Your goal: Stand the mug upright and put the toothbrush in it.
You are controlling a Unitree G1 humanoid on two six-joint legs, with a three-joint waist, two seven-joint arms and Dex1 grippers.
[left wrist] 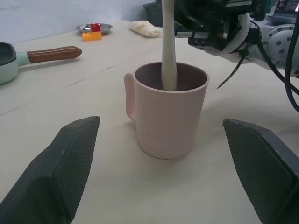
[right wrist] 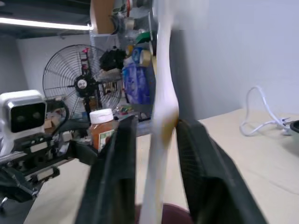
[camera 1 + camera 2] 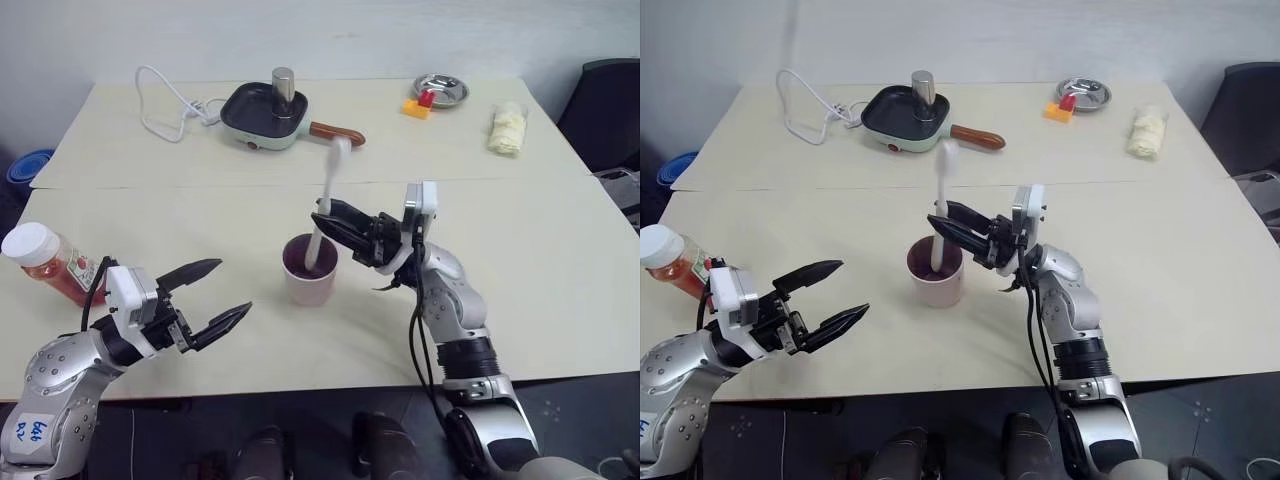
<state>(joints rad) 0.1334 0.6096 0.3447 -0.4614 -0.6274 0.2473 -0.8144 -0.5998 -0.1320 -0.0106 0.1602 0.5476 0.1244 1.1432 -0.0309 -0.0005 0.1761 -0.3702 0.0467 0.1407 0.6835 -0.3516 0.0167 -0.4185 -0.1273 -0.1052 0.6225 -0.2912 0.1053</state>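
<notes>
Pink mug (image 3: 311, 271) upright mid-bench, toothbrush (image 3: 327, 200) standing near-vertical inside, shaft between right claw (image 3: 326, 218) fingers at 3 o'clock, grip uncertain; left claw (image 3: 222, 292) spread, 8 o'clock.

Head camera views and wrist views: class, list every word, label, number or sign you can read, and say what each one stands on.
No text here can be read with certainty.
Blue handwriting on a white sticker on the left arm: too unclear to read.
Printed label on the red sauce bottle with a white cap: too small to read.
Pale pink cylindrical mug: no lettering shows on the side facing the left wrist camera.
</notes>
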